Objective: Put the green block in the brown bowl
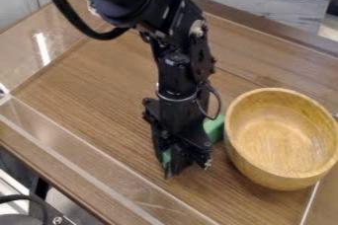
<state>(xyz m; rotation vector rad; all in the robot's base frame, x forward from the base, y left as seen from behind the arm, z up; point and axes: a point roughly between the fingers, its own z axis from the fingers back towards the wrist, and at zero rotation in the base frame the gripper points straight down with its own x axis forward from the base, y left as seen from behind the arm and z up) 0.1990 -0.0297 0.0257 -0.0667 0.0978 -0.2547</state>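
The green block (pixel 212 130) lies on the wooden table just left of the brown bowl (pixel 284 94). It runs under the gripper, with one green end showing to the right of the fingers and a sliver at the lower left. My gripper (pixel 181 160) points straight down over the block's middle with its fingers closed against it. The black arm hides the block's centre. The bowl is round, light wood, and holds nothing.
The wooden table (pixel 93 81) stretches to the left and back. A clear plastic wall (pixel 79 160) runs along the front-left edge. The bowl's rim sits a short way right of the gripper.
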